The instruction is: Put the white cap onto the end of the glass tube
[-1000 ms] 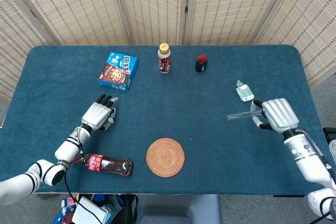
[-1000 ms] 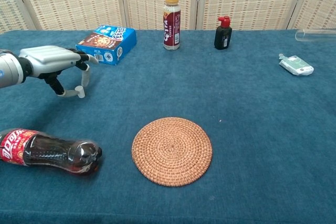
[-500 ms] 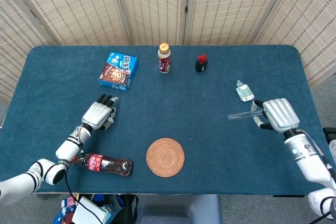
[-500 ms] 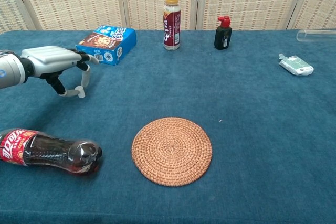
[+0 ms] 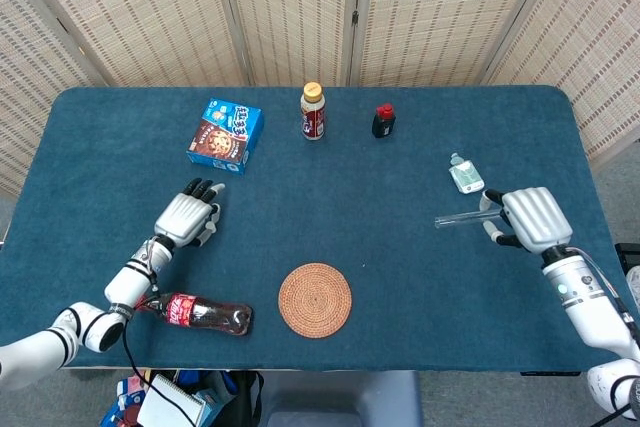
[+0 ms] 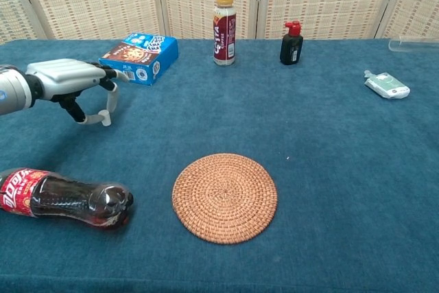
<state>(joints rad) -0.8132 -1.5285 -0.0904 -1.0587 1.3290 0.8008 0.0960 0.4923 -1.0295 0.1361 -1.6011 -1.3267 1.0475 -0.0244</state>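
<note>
- The left hand [image 6: 68, 77] hovers over the left side of the surface [image 5: 400, 277], palm down, fingers curled toward the surface. Compared with a second ago it has hardly moved; only the fingertips sit a little higher in the chest view.
- In the chest view a small white piece sits at the tips of this hand's fingers [image 6: 110, 104]. I judge that this is the white cap [image 6: 104, 118], pinched but still standing on the cloth, but it is too small to be sure.
- The cola bottle [image 5: 205, 314] lies on its side near the left forearm, untouched.
- The right hand [image 5: 530, 219] is on the right side, back up, fingers closed around one end of the glass tube [image 5: 458, 217]. The tube is roughly level and its free end points left, toward the middle.
- Since the earlier frames the tube has drifted slightly right and a little higher in the chest view, so the hand has made only a small correction.
- The two hands are still well apart, so the cap is not on the tube. In my judgement the bringing-together is not yet begun.
</note>
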